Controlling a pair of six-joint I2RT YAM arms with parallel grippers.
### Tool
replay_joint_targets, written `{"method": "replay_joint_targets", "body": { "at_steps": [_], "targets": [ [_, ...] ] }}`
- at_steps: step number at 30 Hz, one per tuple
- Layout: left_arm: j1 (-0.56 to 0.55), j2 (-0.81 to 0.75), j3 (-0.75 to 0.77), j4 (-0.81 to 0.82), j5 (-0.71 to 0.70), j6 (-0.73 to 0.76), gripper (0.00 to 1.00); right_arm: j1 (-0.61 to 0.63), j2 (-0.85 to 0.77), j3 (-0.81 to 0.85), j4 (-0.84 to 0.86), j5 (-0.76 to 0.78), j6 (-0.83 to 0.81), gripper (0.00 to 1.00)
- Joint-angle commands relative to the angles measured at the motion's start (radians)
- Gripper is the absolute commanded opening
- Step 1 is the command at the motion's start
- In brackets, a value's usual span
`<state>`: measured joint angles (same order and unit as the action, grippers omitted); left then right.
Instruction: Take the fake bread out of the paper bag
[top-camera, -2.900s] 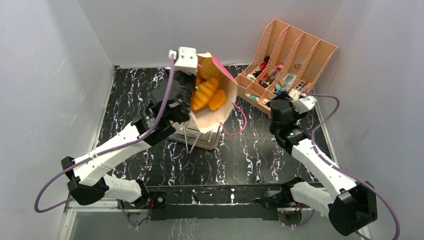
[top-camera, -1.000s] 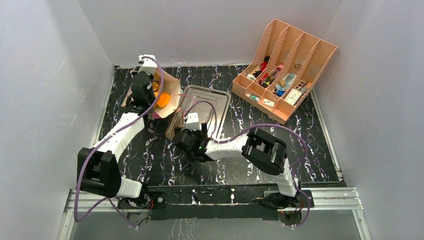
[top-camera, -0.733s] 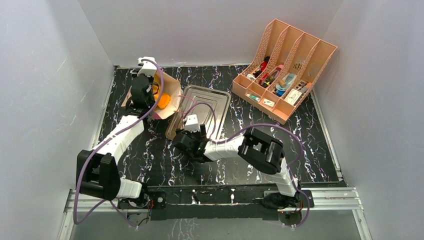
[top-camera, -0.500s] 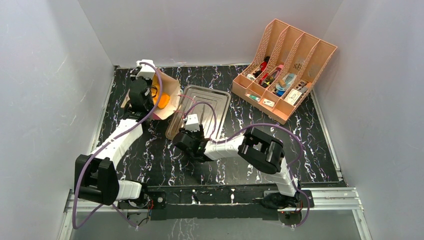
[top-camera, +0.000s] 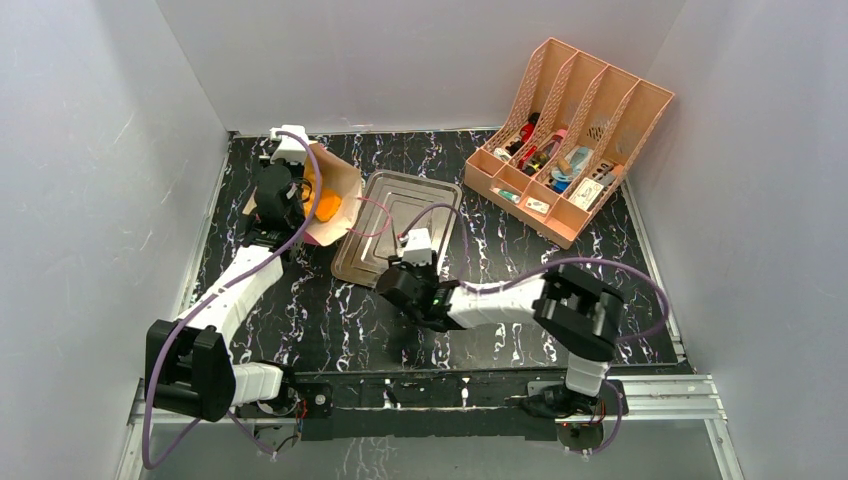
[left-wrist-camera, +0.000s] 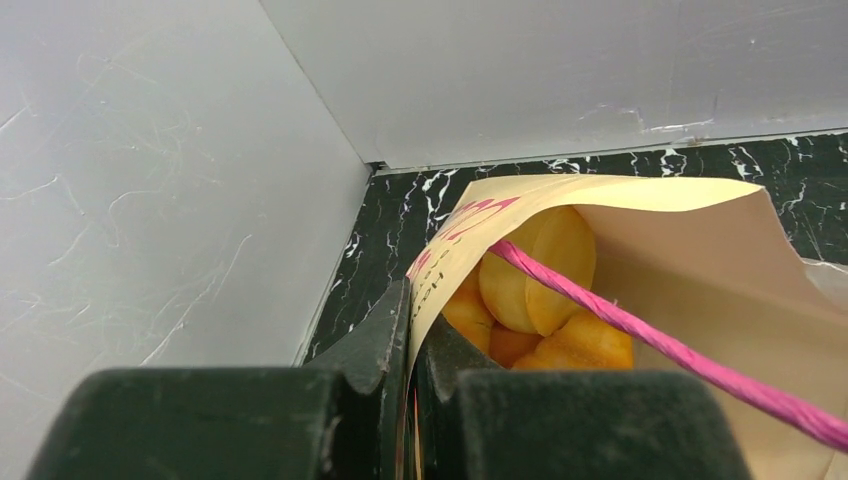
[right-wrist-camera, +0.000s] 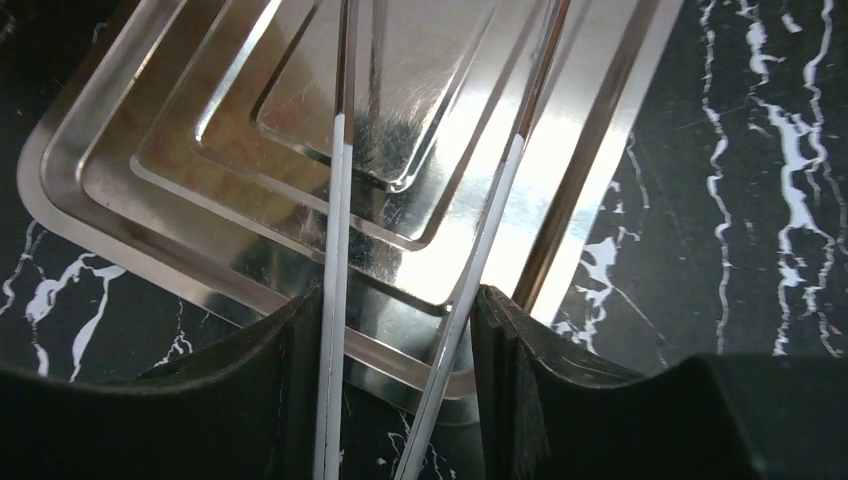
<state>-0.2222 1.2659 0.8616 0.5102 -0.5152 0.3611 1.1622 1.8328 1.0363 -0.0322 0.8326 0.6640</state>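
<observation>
The paper bag (top-camera: 340, 180) stands at the back left, mouth tilted toward the tray. Glossy orange fake bread (top-camera: 327, 207) fills it, seen close in the left wrist view as rounded pieces (left-wrist-camera: 540, 270). My left gripper (top-camera: 296, 195) is shut on the bag's cream rim (left-wrist-camera: 450, 250), just left of the pink cord handle (left-wrist-camera: 640, 325). My right gripper (top-camera: 403, 265) hovers at the tray's near edge, its jaws (right-wrist-camera: 395, 300) closed against the two thin arms of a pair of tongs (right-wrist-camera: 335, 200).
A steel tray (top-camera: 420, 200) lies mid-table, seen bare in the right wrist view (right-wrist-camera: 180, 170). A pink cord (top-camera: 375, 225) from the bag trails over it. A peach file rack (top-camera: 570, 140) with small items stands at the back right. Grey walls close in on three sides.
My right gripper slid right along the tray's near edge and closed on the tongs' arms. My left arm set the bag down at the back left, still gripping its rim.
</observation>
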Motion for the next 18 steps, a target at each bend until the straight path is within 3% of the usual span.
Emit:
{"method": "replay_joint_targets", "body": {
  "at_steps": [1, 18],
  "targets": [
    [0.007, -0.034, 0.012, 0.003, 0.028, -0.026, 0.00, -0.002, -0.157, -0.047, 0.046, 0.044, -0.005, 0.42],
    [0.003, -0.055, -0.053, -0.012, 0.138, -0.009, 0.00, -0.003, -0.581, -0.172, -0.044, -0.046, -0.111, 0.33]
  ]
}}
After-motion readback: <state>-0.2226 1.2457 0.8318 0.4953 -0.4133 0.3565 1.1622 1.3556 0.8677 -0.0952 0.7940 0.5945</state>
